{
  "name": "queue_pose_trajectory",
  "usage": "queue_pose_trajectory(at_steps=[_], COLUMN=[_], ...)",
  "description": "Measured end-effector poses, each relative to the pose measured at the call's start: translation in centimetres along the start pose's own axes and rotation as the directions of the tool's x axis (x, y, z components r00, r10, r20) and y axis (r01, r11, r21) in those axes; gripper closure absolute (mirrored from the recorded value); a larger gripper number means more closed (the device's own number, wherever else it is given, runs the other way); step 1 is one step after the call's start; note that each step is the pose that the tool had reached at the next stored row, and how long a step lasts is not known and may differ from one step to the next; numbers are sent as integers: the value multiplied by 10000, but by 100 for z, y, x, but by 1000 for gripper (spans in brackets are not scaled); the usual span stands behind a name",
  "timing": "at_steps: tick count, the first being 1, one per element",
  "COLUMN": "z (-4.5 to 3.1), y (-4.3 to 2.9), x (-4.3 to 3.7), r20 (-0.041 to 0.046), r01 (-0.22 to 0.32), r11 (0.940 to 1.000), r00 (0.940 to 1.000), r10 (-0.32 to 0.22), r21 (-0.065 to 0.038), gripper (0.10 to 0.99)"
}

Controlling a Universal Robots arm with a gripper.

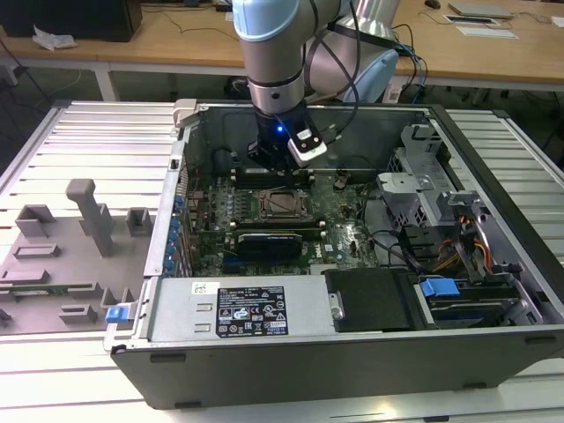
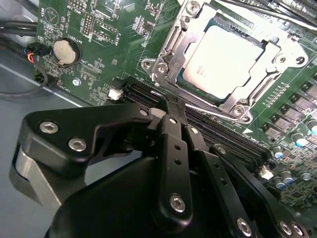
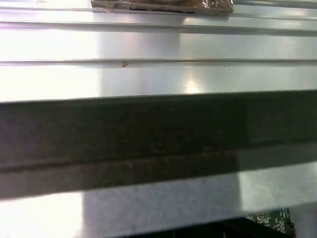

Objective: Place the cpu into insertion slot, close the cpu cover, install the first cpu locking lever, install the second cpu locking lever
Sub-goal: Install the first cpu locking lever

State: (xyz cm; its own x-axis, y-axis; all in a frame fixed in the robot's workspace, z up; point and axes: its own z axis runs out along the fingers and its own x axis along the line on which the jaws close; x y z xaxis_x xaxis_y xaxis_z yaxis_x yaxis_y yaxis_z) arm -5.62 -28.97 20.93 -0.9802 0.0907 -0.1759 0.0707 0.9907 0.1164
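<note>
Your chip (image 2: 225, 62) is sitting in the socket (image 2: 237, 110), frame (image 2: 179, 49) lying closed over it.
Your claw (image 2: 166, 105) is hovering just beside the socket, fingers closed on nothing.

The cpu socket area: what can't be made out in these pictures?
- insertion slot: exterior view, too small to tell whether it is latched shut.
- cpu: second wrist view, its edges are hidden under the cpu cover.
- green board: second wrist view, partly hidden behind the pincer; first wrist view, a sliver cut off by the picture's edge.
</note>
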Motion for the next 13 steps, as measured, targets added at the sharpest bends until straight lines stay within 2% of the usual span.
queue_pose_trajectory(at_steps=[6, 13], z=[20, 47], y=[-1, -21], x=[5, 9], r20=[22, 48], r01=[-289, -500], r11=[9996, 9987], r00=[9996, 9987], r10=[289, 500], r21=[-80, -47], gripper=[980, 980])
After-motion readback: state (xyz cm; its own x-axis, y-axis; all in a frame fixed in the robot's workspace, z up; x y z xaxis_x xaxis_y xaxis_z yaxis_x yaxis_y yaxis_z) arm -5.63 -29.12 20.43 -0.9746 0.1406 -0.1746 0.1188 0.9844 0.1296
